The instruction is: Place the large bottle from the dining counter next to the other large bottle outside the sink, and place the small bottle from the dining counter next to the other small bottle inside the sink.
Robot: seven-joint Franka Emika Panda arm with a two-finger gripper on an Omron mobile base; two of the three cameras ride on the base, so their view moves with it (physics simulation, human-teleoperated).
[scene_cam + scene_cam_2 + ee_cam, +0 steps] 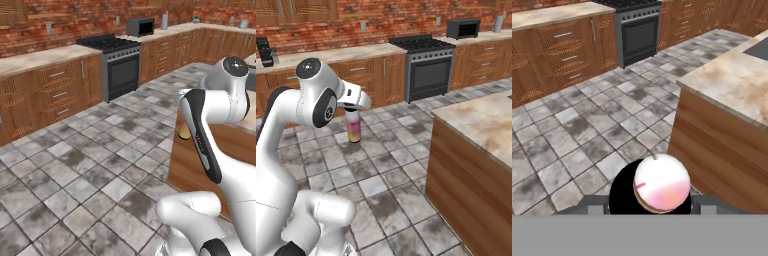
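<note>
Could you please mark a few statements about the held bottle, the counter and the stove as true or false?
1. The gripper holds the large bottle by its top, over the tiled floor. True.
2. The large bottle stands on the dining counter. False: it hangs in the air, clear of the counter.
3. The bottle's body is pink, fading to yellow-orange at its base. True.
4. The stove has its oven door hanging open. False: the door is shut.
5. A microwave sits on the back counter to the right of the stove in the right base view. True.
</note>
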